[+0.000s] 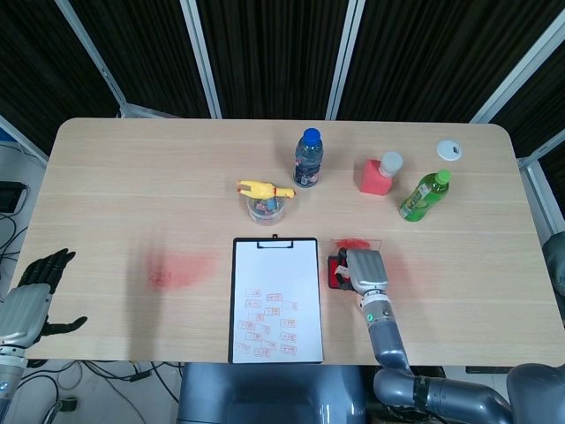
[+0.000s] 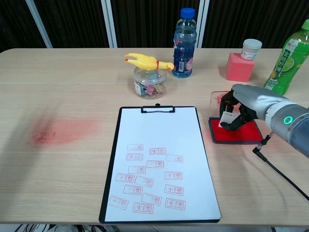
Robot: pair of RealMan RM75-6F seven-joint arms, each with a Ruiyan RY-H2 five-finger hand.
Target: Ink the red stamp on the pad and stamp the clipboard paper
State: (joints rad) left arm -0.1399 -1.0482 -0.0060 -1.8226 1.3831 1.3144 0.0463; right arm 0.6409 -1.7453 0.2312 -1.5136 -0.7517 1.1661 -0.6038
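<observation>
My right hand point(image 2: 245, 102) point(image 1: 365, 268) grips the stamp point(image 2: 228, 118), a small pale block with red on it, and holds it down on the red ink pad point(image 2: 235, 132) point(image 1: 334, 270) right of the clipboard. The clipboard point(image 2: 158, 159) point(image 1: 275, 299) lies at the table's front centre, its white paper carrying several red stamp marks on the lower half. My left hand point(image 1: 33, 296) hovers over the table's left front corner with fingers apart, holding nothing; only the head view shows it.
Behind the clipboard stands a clear jar of clips point(image 2: 150, 83) with a yellow rubber chicken point(image 2: 145, 62) on top. A blue-capped water bottle point(image 2: 184, 42), a pink block with a white jar point(image 2: 241, 63) and a green bottle point(image 2: 288, 55) line the back right. A red ink smear point(image 2: 58, 131) marks the table at left.
</observation>
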